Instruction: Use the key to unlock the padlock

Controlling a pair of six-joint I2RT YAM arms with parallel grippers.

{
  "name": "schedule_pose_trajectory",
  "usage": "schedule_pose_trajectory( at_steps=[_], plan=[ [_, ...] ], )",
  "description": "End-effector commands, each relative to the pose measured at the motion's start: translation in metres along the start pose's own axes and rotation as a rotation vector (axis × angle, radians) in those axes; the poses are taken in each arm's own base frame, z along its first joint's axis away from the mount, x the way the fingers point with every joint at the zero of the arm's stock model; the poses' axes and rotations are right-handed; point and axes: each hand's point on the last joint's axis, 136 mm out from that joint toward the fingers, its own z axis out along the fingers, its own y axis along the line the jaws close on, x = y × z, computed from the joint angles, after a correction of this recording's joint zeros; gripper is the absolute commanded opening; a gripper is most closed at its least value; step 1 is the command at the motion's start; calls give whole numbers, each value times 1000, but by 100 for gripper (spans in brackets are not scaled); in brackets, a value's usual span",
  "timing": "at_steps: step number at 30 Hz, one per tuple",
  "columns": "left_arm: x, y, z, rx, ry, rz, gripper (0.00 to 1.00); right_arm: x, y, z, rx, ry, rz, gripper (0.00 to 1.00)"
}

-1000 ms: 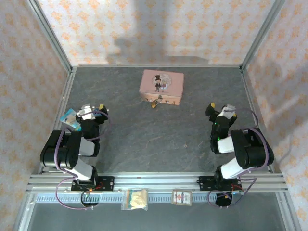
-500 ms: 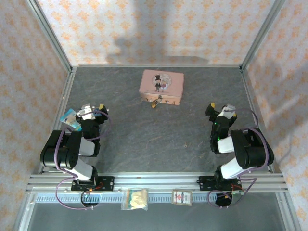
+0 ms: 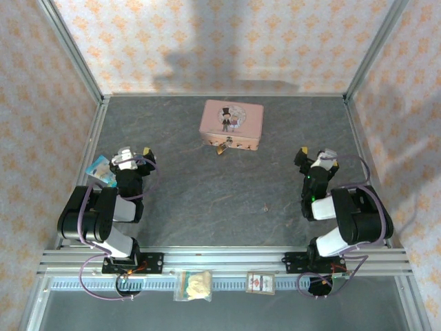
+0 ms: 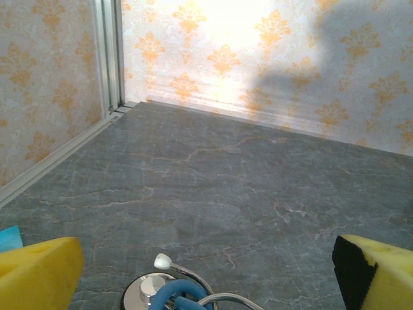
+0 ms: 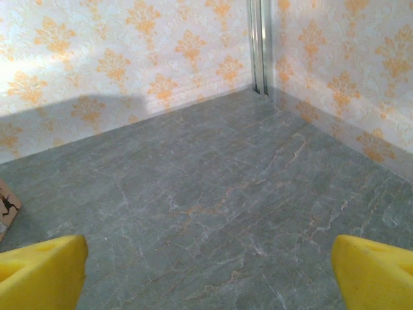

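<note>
A pink tin [image 3: 231, 124] sits at the far middle of the table. The tiny brass padlock [image 3: 221, 147] hangs at its front edge. I cannot make out the key; a pale speck [image 3: 264, 206] on the table is too small to identify. My left gripper [image 3: 131, 153] hovers at the near left, open and holding nothing, well apart from the padlock. In the left wrist view its yellow fingertips [image 4: 39, 271] stand wide over a stethoscope [image 4: 169, 290]. My right gripper [image 3: 314, 154] is at the near right, open, with its yellow fingertips [image 5: 40, 271] over bare table.
A blue packet [image 3: 102, 171] lies beside the left arm, and its corner [image 4: 9, 237] shows in the left wrist view. The tin's corner [image 5: 6, 206] shows in the right wrist view. Two small packets [image 3: 193, 285] lie below the front rail. Patterned walls enclose the table.
The left gripper has shifted very slightly. The tin, the padlock and the right arm have not visibly moved.
</note>
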Motion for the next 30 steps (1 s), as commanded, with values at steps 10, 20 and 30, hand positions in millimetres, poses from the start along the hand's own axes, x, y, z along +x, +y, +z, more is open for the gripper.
schedule_pose_trajectory(
  at_steps=[10, 20, 30],
  plan=[
    [-80, 1, -11, -62, -44, -243, 98, -27, 83, -20, -205, 196, 71, 95],
    [-16, -88, -33, 244, 345, -559, 98, 72, 146, -112, -298, 821, -89, 70],
    [13, -167, -50, 351, 472, -534, 99, 122, 110, -196, -132, 1146, -114, 49]
  ],
)
